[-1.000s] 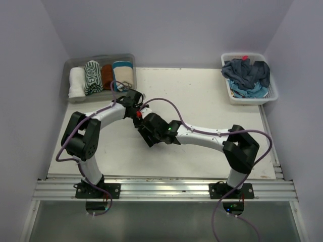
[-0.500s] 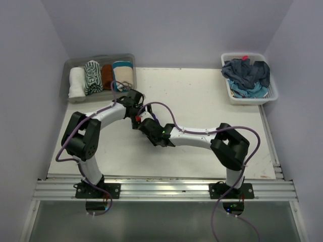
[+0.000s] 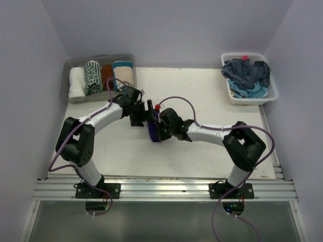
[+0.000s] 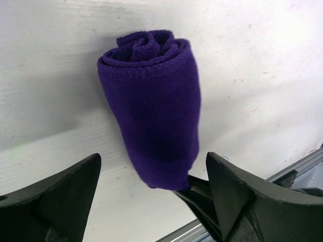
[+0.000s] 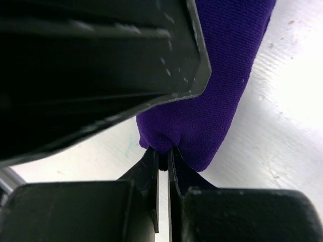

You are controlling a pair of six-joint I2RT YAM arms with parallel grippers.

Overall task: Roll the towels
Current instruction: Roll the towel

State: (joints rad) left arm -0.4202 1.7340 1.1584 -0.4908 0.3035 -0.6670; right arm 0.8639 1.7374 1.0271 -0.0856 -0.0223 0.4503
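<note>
Overhead from behind; wrist views close on purple towel (image 4: pixel 151 106).

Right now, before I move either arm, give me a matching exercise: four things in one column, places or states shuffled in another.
1. deep purple rolled towel
2. white rolled towel
3. dark navy crumpled towel
4. left gripper

A. in the white lattice basket
B. open, straddling a towel
C. on the table, end pinched by the right gripper
D. in the clear plastic tub

Pairs: 1-C, 2-D, 3-A, 4-B
</note>
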